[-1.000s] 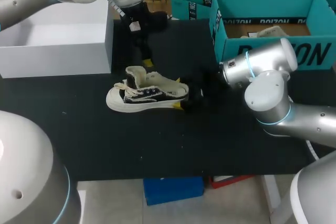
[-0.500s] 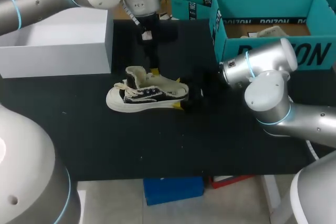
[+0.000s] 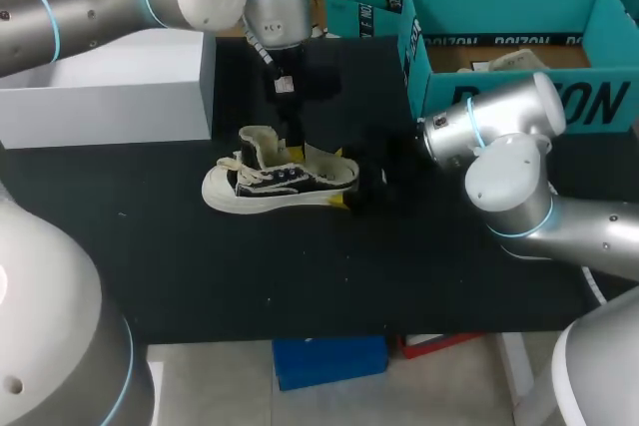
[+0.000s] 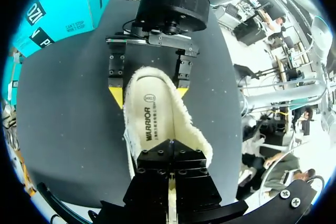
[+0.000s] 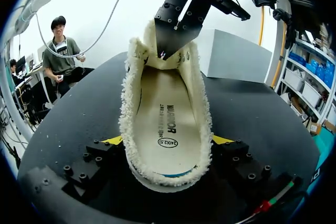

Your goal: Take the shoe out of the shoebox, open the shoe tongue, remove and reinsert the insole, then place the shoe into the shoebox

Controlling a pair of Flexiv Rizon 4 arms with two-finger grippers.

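While the right claw (image 5: 168, 141) grips the one shoe (image 3: 280, 185), the left claw (image 4: 169, 149) pinches its tongue (image 5: 140, 52).

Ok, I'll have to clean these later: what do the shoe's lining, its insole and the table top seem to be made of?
Lining: cream fleece or sherpa, by its shaggy, curly edge. Insole: smooth, matte cream fabric or foam, flat with print; which, I cannot tell. Table: black, matte, faintly speckled, perhaps a rubber or fabric mat.

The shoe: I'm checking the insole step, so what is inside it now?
A printed insole lies flat inside the fleece-lined shoe. The left gripper sits at the front of the opening, hiding the insole beyond it.
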